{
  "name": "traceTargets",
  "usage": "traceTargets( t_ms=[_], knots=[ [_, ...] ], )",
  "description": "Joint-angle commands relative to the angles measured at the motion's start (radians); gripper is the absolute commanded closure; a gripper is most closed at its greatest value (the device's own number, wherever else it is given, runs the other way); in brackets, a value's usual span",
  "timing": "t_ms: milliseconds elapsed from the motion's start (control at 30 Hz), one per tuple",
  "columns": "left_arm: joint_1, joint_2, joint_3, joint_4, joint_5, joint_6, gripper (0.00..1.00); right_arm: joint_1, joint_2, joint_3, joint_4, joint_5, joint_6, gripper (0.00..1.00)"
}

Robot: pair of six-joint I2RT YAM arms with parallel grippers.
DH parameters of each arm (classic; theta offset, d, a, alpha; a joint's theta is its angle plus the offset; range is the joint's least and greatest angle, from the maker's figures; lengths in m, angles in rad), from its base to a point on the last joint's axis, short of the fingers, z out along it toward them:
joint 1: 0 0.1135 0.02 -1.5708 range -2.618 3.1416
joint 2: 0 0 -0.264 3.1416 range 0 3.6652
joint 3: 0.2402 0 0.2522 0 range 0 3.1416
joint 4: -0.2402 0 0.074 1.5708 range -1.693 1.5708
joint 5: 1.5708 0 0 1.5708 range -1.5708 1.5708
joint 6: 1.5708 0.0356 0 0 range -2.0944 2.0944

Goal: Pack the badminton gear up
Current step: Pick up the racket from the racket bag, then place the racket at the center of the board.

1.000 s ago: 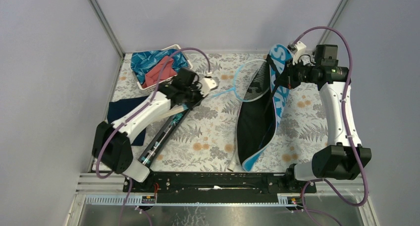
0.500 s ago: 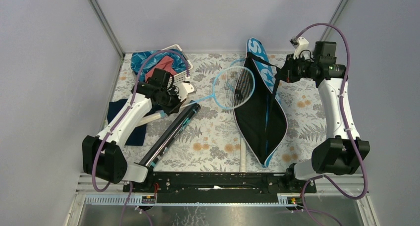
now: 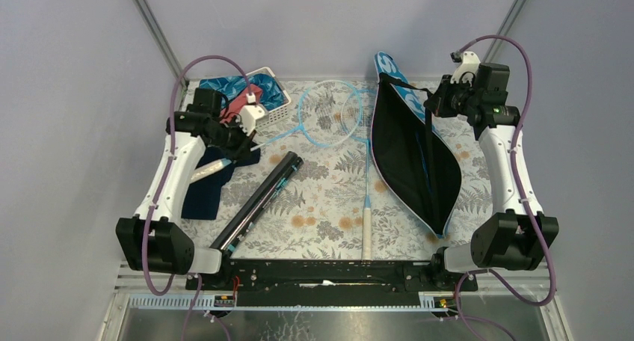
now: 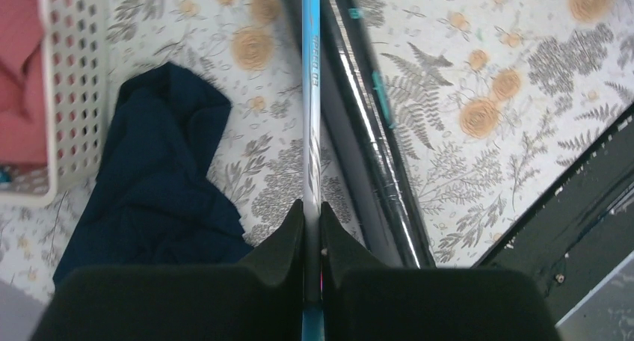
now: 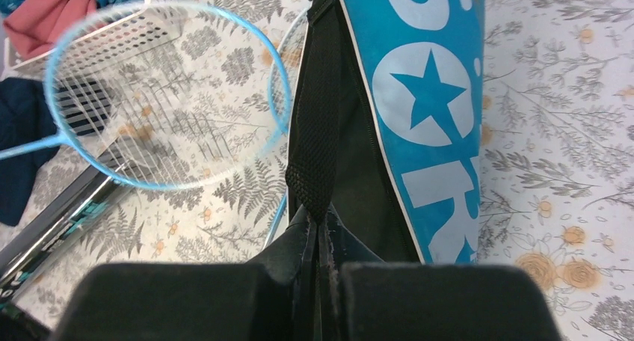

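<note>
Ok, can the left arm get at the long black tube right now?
Probably not yet: the left gripper is shut on the racket shaft. The black tube lies uncovered just beside it, so once freed it looks an easy reach.

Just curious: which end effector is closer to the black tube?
Left. The left end effector, gripping a racket, is beside the black tube; the right end effector holds the bag across the table.

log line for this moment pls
left gripper: shut on racket shaft | right gripper: shut on blue bag | second racket: on table
</note>
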Motion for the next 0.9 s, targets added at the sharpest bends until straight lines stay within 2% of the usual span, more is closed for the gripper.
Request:
traceTargets(
  t_ms=[0, 167, 333, 467, 633, 867],
  knots=[
    [0.047, -0.001, 0.043, 0.061, 0.024, -0.085, 1.0, 0.001, -0.066, 0.003, 0.081, 0.025, 0.039, 1.0],
    [0.012, 0.089, 0.051, 0.227, 0.078, -0.318, 1.0, 0.002, -0.052, 0.01, 0.076, -0.081, 0.075, 1.0],
    [-0.116, 0.152, 0.017, 0.467, -0.041, -0.597, 1.0, 0.004, -0.036, 0.032, 0.053, -0.114, 0.082, 1.0],
    [-0.187, 0.256, 0.071, 0.541, -0.057, -0.752, 1.0, 0.007, -0.035, 0.044, 0.039, -0.119, 0.074, 1.0],
    [-0.304, 0.382, 0.097, 0.634, -0.126, -0.912, 1.0, 0.012, -0.03, 0.045, 0.025, -0.131, 0.064, 1.0],
    [-0.413, 0.49, 0.061, 0.802, -0.164, -1.075, 0.99, 0.013, -0.025, 0.054, 0.005, -0.147, 0.051, 1.0]
  ],
)
